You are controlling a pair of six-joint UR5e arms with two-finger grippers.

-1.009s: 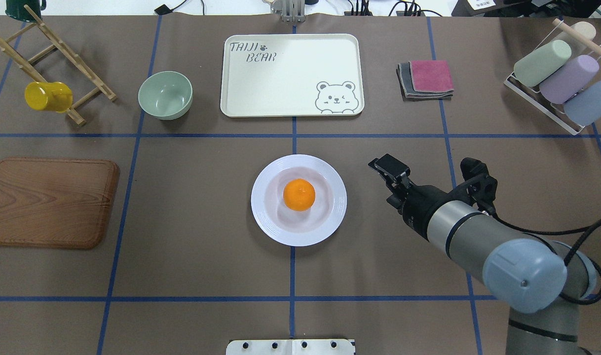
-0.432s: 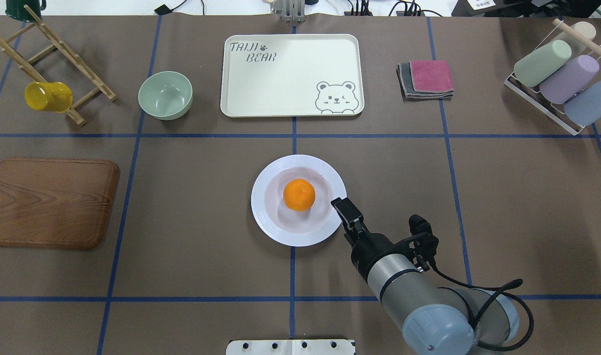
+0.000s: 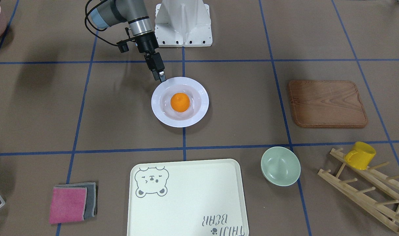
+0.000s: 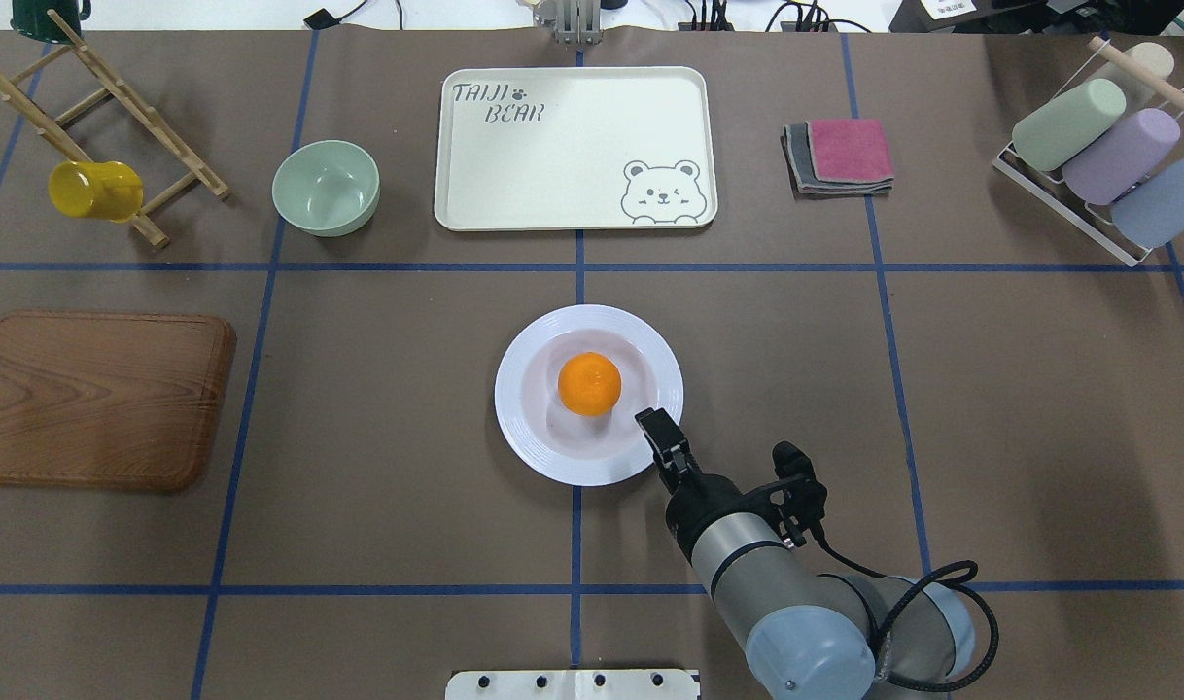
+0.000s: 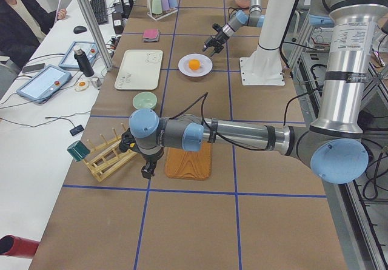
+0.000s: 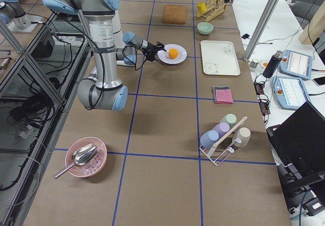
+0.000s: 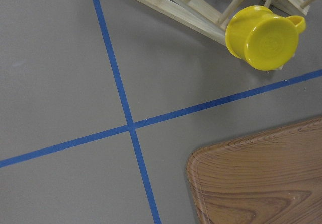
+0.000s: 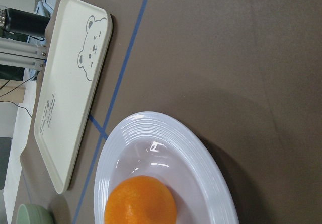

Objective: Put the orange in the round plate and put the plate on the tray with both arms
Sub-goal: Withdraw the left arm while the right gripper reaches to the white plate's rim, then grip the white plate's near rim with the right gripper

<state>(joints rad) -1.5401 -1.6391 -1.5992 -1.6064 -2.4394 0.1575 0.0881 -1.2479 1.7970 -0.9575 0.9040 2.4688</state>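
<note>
The orange (image 4: 589, 383) lies in the middle of the white round plate (image 4: 524, 437) at the table's centre. The cream tray (image 4: 573, 146) with the bear drawing lies empty beyond the plate. My right gripper (image 4: 647, 423) is at the plate's near right rim, seen edge-on, and looks open with nothing in it. The right wrist view shows the orange (image 8: 141, 201), the plate's ridged rim (image 8: 201, 153) and the tray (image 8: 65, 113), but no fingers. My left gripper (image 5: 146, 172) hangs near the wooden board; I cannot tell whether it is open or shut.
A pale green bowl (image 4: 326, 187) stands left of the tray, folded cloths (image 4: 840, 156) to its right. The wooden board (image 4: 96, 399) lies at the left. A wooden rack holds a yellow mug (image 4: 94, 190); a cup rack (image 4: 1107, 156) stands far right.
The right arm has swung from the plate's right side in towards the robot and leftwards, bringing its gripper to the plate's near right rim. Plate and orange have not moved.
</note>
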